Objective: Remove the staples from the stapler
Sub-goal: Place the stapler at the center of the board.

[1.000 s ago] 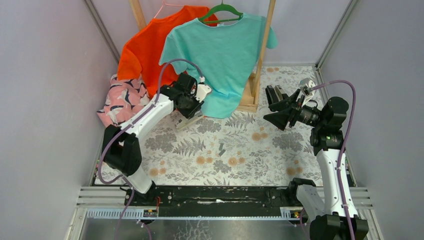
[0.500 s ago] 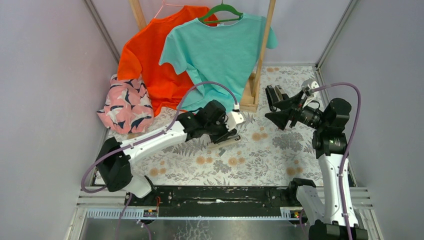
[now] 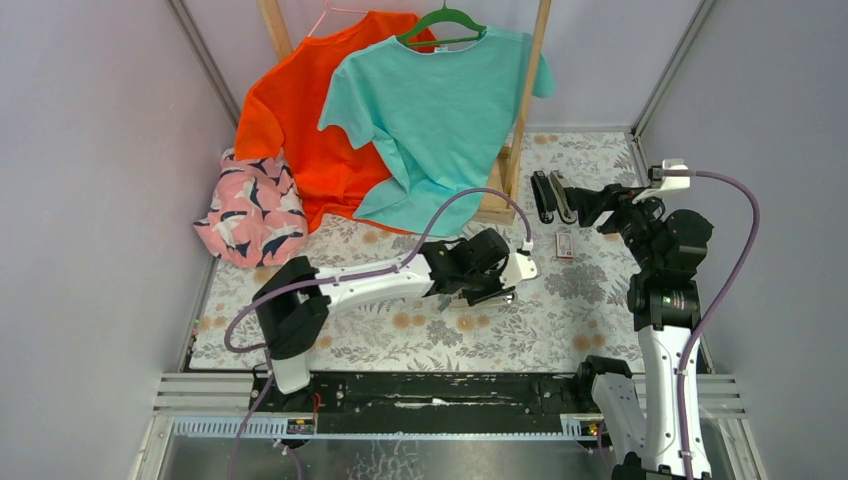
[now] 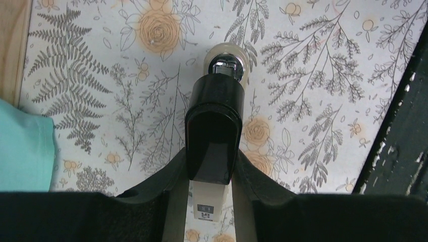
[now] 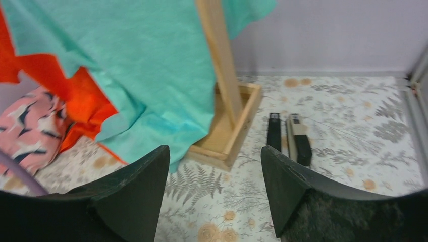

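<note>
1. Your left gripper [image 4: 212, 174] has its jaws clenched on the stapler [image 4: 213, 116], flanking its rear half. It hangs low over the floral bench [image 3: 560, 320], near the middle.
2. Your right gripper [image 5: 214, 156] has its jaws released and holds nothing. It is raised near the wooden rack base [image 5: 247, 116], well apart from the held stapler.
3. The stapler has a glossy black rounded cover over a cream base and a bright metal nose [image 4: 227, 63] pointing away from the wrist. The cover looks shut.
4. No staples show in any view, and I cannot tell whether a strip sits inside the magazine.
5. To do this step well, I'd hold the base level and firm. Bring the right jaws to the nose end, then lift the cover without twisting the body out of the grip.
6. Steer clear of the small white-and-pink box [image 3: 563, 245]. Also avoid the second stapler [image 5: 300, 143] and the black stapler [image 5: 273, 132] lying beside the rack base.
</note>
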Robot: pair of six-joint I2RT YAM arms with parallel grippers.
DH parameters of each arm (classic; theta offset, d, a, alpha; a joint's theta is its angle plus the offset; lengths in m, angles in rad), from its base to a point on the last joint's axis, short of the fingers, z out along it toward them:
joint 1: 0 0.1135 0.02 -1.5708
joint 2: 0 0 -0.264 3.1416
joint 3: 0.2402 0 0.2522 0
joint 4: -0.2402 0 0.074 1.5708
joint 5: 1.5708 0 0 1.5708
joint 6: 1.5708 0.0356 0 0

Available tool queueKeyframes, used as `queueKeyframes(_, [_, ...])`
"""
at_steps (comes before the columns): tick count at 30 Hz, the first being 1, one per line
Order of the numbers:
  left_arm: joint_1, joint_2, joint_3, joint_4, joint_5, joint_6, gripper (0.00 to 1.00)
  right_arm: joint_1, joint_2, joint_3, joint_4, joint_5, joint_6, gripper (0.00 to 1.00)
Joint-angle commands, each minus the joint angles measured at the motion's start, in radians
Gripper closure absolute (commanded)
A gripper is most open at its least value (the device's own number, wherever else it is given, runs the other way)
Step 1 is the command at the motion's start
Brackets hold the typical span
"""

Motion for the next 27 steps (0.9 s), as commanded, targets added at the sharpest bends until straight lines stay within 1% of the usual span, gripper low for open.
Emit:
queueKeyframes(1, [-0.016,0.034,0.098,0.073,-0.027,0.036,1.0,-0.005,-0.021,-0.005,0.04,0.177,0.04,0.27])
queueKeyframes(12, [-0.021,0.167,0.222,0.069,0.009,0.094,0.99,-0.005,-0.031,-0.013,0.053,0.19,0.045,0.27])
queueKeyframes(20, [-0.019,0.231,0.265,0.069,0.019,0.126,0.9,-0.005,-0.034,-0.02,0.062,0.195,0.05,0.27])
queueKeyframes(22, [-0.02,0.243,0.271,0.073,0.015,0.123,0.83,-0.005,-0.035,-0.02,0.063,0.194,0.05,0.27])
queueKeyframes(27, [-0.02,0.244,0.262,0.103,-0.006,0.093,0.52,-0.005,-0.034,-0.02,0.066,0.188,0.053,0.27])
